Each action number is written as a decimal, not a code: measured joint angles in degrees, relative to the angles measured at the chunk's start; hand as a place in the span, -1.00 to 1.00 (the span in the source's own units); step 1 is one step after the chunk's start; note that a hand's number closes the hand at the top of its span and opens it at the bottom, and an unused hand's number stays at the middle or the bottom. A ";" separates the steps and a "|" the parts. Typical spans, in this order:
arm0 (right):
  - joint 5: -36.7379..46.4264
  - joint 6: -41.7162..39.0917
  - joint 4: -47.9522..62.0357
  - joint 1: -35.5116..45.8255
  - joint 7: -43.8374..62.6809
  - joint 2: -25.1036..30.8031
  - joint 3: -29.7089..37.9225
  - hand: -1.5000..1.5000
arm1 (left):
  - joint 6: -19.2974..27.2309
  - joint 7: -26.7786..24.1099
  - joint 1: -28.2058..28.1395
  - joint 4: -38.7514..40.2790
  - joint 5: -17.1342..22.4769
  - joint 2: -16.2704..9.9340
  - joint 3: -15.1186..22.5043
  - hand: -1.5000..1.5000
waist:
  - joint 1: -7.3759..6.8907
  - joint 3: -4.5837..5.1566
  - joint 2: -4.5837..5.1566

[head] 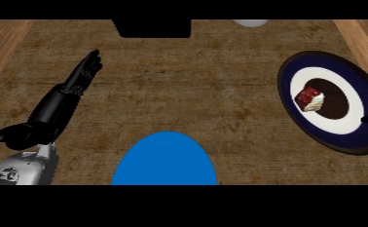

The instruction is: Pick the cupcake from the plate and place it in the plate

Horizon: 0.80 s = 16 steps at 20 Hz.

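Observation:
A cupcake (310,99) with a white wrapper and red topping lies on the dark centre of a navy and white plate (296,75) at the right edge of the counter. A plain blue plate (164,160) sits at the bottom centre, partly cut off by the lower edge. My left hand (59,106) rests at the left with its fingers straight, pointing away up the counter, holding nothing. It is far from both plates. Only a small black tip of my right hand shows at the right edge, over the navy and white plate.
A black box-like object (154,28) stands at the far edge, centre left. A pale round object (250,23) peeks in at the far edge to its right. Wooden borders (13,38) run along the left and right sides of the brown counter.

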<state>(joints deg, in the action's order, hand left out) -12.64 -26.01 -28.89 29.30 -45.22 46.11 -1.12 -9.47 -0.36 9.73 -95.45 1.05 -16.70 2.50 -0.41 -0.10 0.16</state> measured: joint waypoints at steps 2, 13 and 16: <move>-2.84 -3.76 1.17 0.29 2.88 1.24 1.52 -1.00 | -0.10 0.19 0.51 0.28 0.18 0.16 -0.09 0.00 | -0.02 -0.04 0.12; -11.17 -15.21 2.89 -2.17 11.92 9.38 6.73 -1.00 | -0.52 -0.51 0.38 0.17 -0.04 0.19 -0.34 0.00 | -0.37 -0.35 0.53; -12.39 -16.47 2.28 -2.97 13.39 10.78 7.62 -1.00 | -0.76 -0.43 0.57 0.16 0.17 0.18 -0.45 0.00 | -0.44 -0.42 0.58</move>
<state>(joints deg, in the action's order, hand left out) -25.03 -42.48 -26.61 26.33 -31.83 56.89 6.50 -10.22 -0.79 10.30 -95.30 1.23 -16.52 2.05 -0.86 -0.52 0.74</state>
